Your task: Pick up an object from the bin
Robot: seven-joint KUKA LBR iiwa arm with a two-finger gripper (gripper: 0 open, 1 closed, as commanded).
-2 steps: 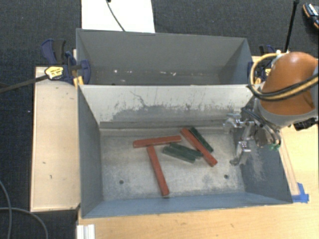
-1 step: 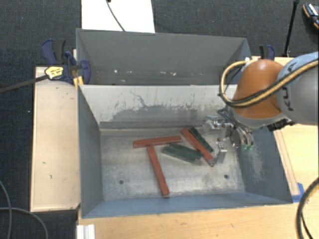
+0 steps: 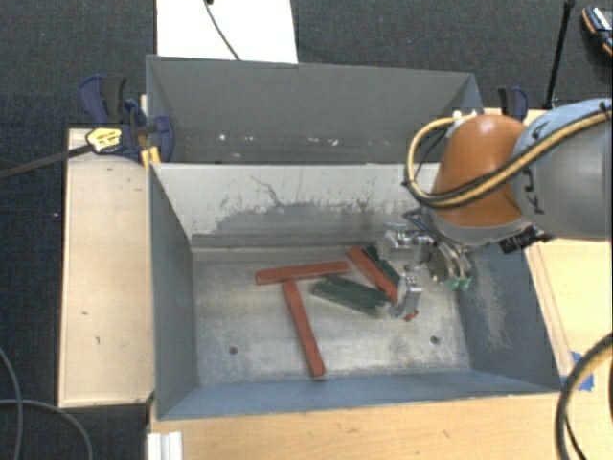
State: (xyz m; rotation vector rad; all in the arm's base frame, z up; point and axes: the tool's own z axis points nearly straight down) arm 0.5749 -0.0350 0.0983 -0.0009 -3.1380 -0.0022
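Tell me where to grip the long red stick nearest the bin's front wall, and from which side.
Take the long red stick at its middle, from straight above, closing across its narrow width. It lies flat on the bin floor with bare floor on both sides there, while its far end seems to meet the other red stick.

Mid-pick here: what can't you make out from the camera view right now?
- Short red stick: its lower right end is hidden under the pincer.
- Dark green block: its right end is covered by the pincer.
- Bin: the back right corner of its floor is hidden by the pincer's metal mount.
- Whether the pincer touches either thing: cannot tell.
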